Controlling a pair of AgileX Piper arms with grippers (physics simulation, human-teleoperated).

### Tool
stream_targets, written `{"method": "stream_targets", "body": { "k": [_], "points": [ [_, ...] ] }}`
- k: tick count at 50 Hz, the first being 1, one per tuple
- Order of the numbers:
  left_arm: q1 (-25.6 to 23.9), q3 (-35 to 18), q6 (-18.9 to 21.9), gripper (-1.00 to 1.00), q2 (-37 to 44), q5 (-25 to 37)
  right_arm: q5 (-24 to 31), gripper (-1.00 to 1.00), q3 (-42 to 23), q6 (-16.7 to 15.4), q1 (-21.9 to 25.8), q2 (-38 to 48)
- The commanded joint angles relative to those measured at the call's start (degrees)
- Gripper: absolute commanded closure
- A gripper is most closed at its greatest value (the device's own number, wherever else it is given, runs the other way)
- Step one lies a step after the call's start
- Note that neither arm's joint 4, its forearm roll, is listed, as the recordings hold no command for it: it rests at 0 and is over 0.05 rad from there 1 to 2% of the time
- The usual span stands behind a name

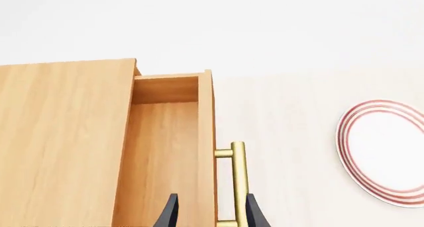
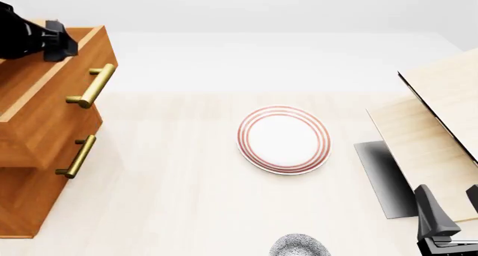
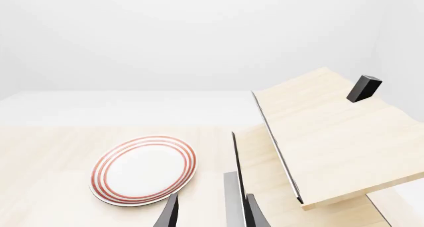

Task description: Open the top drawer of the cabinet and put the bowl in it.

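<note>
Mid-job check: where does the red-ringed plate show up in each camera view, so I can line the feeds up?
Front view: the plate lies flat at mid-table, right of the cabinet.
Left wrist view: the plate is at the frame's right edge, partly cut off, past the top drawer's brass handle.
Right wrist view: the plate sits in the lower middle, beside the pale wood structure.
Shared landmark: the plate itself shows in all three.

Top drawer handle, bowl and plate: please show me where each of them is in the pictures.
top drawer handle [image 2: 92, 85], front view, middle of the brass bar.
bowl [image 2: 300, 247], front view, speckled rim at the picture's bottom edge.
plate [image 2: 284, 139], front view, white centre inside the red rings.
</note>
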Motion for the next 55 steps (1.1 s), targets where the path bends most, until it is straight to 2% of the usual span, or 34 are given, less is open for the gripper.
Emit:
{"method": "stream_targets", "body": {
  "k": [1,24,55],
  "points": [
    [0.3,1.5,-2.2,-1.00,0.0,-1.2,0.0,-1.00,0.0,0.0,0.0,0.0],
    [-0.9,5.0,-4.5,-1.00,1.2,-4.9,0.0,-1.00,0.0,-0.1,0.0,0.0],
    [-1.6,8.8,-4.5,-1.00,3.2,-8.6,0.0,-1.00,0.0,0.0,0.0,0.0]
  ]
}}
